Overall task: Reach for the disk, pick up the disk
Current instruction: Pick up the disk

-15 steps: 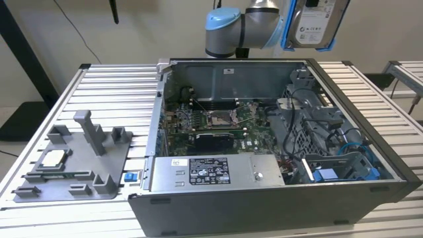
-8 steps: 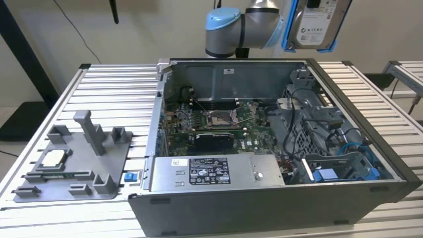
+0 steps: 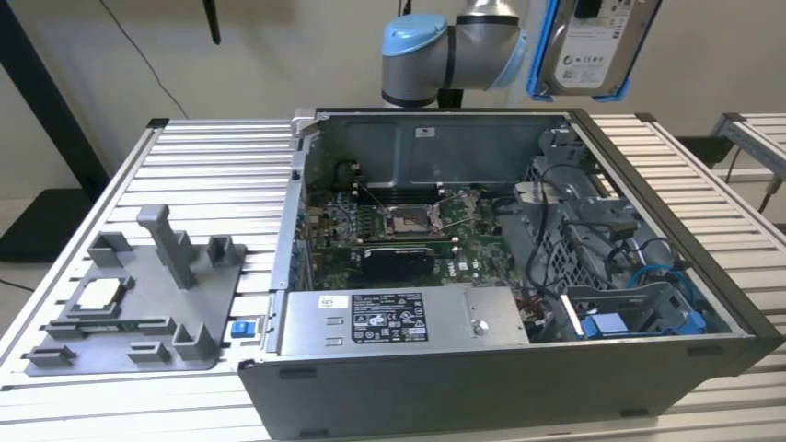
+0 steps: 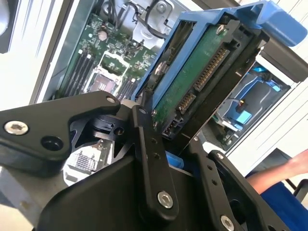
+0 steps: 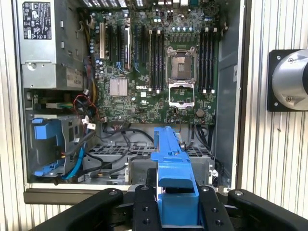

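Blue-bracketed silver-grey hard drive, the disk (image 3: 592, 48), white label showing, sits pinched between the black jaws, high above the open grey computer case (image 3: 687, 368).

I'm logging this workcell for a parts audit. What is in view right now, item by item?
disk: one, silver-grey in a blue bracket, held in the air above the case's back edge
computer case: one, dark grey, open, on the slatted table
motherboard: one, green, inside the case
power supply: one, silver, at the case's front
fixture tray: one, grey, on the exterior view's left
slatted table: one, silver
claw: one, black, shut on the disk
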### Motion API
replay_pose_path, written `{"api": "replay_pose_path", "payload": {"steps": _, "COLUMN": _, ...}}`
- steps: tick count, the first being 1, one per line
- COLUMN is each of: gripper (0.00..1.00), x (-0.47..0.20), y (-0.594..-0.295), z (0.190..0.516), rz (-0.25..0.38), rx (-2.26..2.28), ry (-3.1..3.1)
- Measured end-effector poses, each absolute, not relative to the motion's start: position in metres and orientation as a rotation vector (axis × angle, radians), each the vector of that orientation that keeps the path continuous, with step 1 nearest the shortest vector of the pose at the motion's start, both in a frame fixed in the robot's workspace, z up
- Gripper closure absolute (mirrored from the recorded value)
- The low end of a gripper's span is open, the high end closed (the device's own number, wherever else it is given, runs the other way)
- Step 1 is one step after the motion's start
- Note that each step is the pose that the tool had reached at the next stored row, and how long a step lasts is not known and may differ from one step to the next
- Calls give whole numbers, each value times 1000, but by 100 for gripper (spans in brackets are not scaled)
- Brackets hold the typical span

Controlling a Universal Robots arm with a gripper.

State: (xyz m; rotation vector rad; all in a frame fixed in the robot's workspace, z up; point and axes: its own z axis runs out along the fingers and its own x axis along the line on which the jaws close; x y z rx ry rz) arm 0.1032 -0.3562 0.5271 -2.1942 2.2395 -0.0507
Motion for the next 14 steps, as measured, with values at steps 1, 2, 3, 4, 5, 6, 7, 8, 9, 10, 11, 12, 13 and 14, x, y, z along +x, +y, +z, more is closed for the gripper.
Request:
{"api": "replay_pose_path", "payload": {"steps": 1, "gripper": 100, "x": 103, "y": -357, "z": 527, "rz": -51, "rx": -2194, "ry": 2240}}
{"api": "replay_pose_path", "payload": {"steps": 2, "gripper": 100, "x": 103, "y": -359, "z": 527, "rz": -51, "rx": -2194, "ry": 2240}}
{"api": "replay_pose_path", "payload": {"steps": 3, "gripper": 100, "x": 103, "y": -360, "z": 527, "rz": -51, "rx": -2194, "ry": 2240}}
{"api": "replay_pose_path", "payload": {"steps": 4, "gripper": 100, "x": 103, "y": -361, "z": 527, "rz": -50, "rx": -2194, "ry": 2240}}
{"api": "replay_pose_path", "payload": {"steps": 5, "gripper": 100, "x": 103, "y": -362, "z": 527, "rz": -50, "rx": -2194, "ry": 2240}}
{"api": "replay_pose_path", "payload": {"steps": 6, "gripper": 100, "x": 103, "y": -363, "z": 527, "rz": -50, "rx": -2194, "ry": 2240}}
{"api": "replay_pose_path", "payload": {"steps": 7, "gripper": 100, "x": 103, "y": -364, "z": 527, "rz": -50, "rx": -2194, "ry": 2240}}
{"api": "replay_pose_path", "payload": {"steps": 8, "gripper": 100, "x": 103, "y": -365, "z": 527, "rz": -50, "rx": -2194, "ry": 2240}}
{"api": "replay_pose_path", "payload": {"steps": 9, "gripper": 100, "x": 103, "y": -366, "z": 527, "rz": -50, "rx": -2194, "ry": 2240}}
{"api": "replay_pose_path", "payload": {"steps": 10, "gripper": 100, "x": 103, "y": -367, "z": 527, "rz": -50, "rx": -2194, "ry": 2240}}
{"api": "replay_pose_path", "payload": {"steps": 11, "gripper": 100, "x": 103, "y": -368, "z": 527, "rz": -50, "rx": -2194, "ry": 2240}}
{"api": "replay_pose_path", "payload": {"steps": 12, "gripper": 100, "x": 103, "y": -370, "z": 527, "rz": -50, "rx": -2194, "ry": 2240}}
{"api": "replay_pose_path", "payload": {"steps": 13, "gripper": 100, "x": 103, "y": -371, "z": 527, "rz": -50, "rx": -2194, "ry": 2240}}
{"api": "replay_pose_path", "payload": {"steps": 14, "gripper": 100, "x": 103, "y": -372, "z": 527, "rz": -50, "rx": -2194, "ry": 2240}}
